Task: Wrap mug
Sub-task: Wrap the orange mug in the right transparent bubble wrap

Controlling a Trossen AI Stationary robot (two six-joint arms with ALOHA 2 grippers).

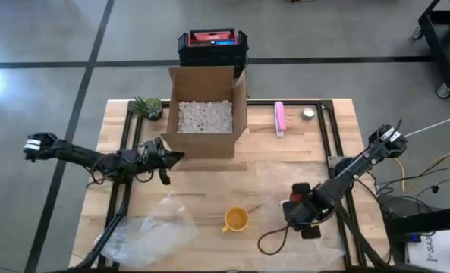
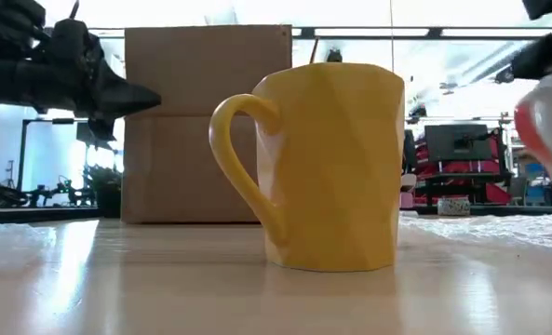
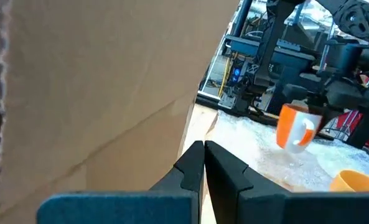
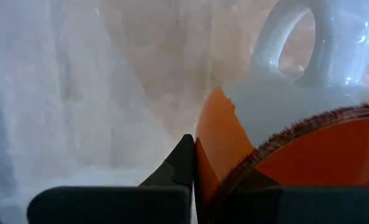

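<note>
Right end effector (image 1: 300,214) is clamped on the orange mug (image 3: 294,127), right of the yellow mug (image 1: 235,219). Left end effector (image 1: 173,158), fingers pressed together, hovers beyond it by the cardboard box (image 1: 204,114).

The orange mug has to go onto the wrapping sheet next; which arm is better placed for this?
The right arm, probably. Its claw is shut on the orange mug, held above the clear sheet. The left claw is shut and empty, beside the cardboard box, farther from the sheet.
</note>
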